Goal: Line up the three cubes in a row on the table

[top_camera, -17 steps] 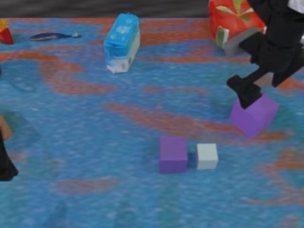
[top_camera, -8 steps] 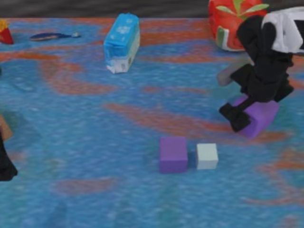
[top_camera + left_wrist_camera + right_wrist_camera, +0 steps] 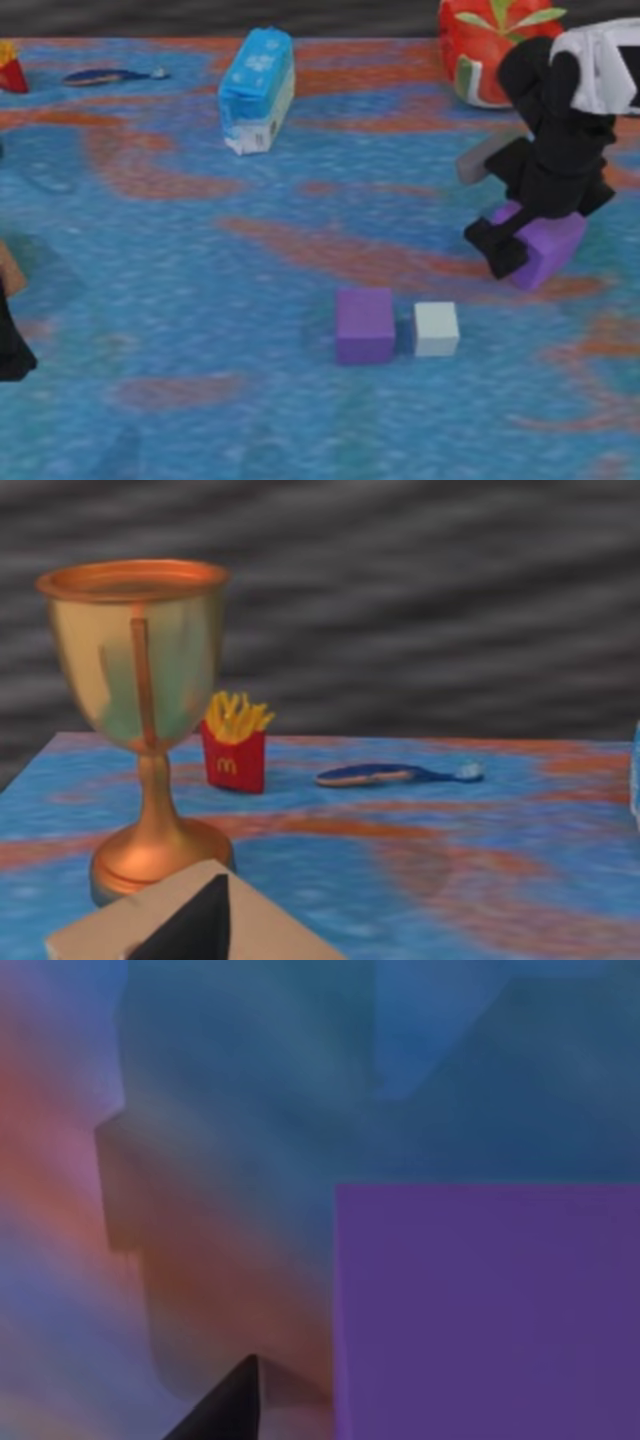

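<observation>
Right gripper sits down over the big cube at the table's right side, one finger on the cube's left face; whether the fingers are clamped on it I cannot tell (far finger hidden under the wrist). Small purple cube and white cube sit just beside each other near centre, a thin gap between. Risks, as I judge: the big cube lies skewed, so it may twist or slip in the grasp; set down carelessly it could knock the white cube. Open room lies right of the white cube, though the right edge is near. Left gripper parked at left edge.
</observation>
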Motion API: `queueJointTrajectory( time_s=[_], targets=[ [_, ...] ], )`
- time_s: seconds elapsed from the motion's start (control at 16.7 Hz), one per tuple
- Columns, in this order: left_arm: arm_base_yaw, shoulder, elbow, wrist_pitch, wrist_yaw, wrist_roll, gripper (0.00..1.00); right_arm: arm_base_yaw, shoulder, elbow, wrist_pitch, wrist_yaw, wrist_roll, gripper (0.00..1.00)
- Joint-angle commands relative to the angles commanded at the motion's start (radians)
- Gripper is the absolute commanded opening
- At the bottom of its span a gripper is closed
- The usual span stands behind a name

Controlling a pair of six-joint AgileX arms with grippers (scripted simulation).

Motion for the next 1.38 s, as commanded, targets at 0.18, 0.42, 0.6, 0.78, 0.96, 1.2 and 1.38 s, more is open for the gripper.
queueJointTrajectory(
  time_s=[0.18, 0.42, 0.6, 0.78, 0.96, 1.2, 1.38],
  targets=[
    [0.000, 0.000, 0.000, 0.000, 0.000, 0.000, 1.00, 0.000, 0.000, 0.000, 0.000, 0.000, 0.000, 0.47],
    [0.000, 0.000, 0.000, 0.000, 0.000, 0.000, 1.00, 0.000, 0.000, 0.000, 0.000, 0.000, 0.000, 0.17],
    [0.000, 0.000, 0.000, 0.000, 0.000, 0.000, 1.00, 0.000, 0.000, 0.000, 0.000, 0.000, 0.000, 0.00],
    [0.000, 0.000, 0.000, 0.000, 0.000, 0.000, 1.00, 0.000, 0.000, 0.000, 0.000, 0.000, 0.000, 0.00],
    [0.000, 0.000, 0.000, 0.000, 0.000, 0.000, 1.00, 0.000, 0.000, 0.000, 0.000, 0.000, 0.000, 0.00],
    [0.000, 0.000, 0.000, 0.000, 0.000, 0.000, 1.00, 0.000, -0.011, 0.016, -0.021, -0.001, 0.000, 0.00],
    [0.000, 0.000, 0.000, 0.000, 0.000, 0.000, 1.00, 0.002, -0.038, 0.081, -0.116, -0.002, 0.001, 0.00]
  ],
)
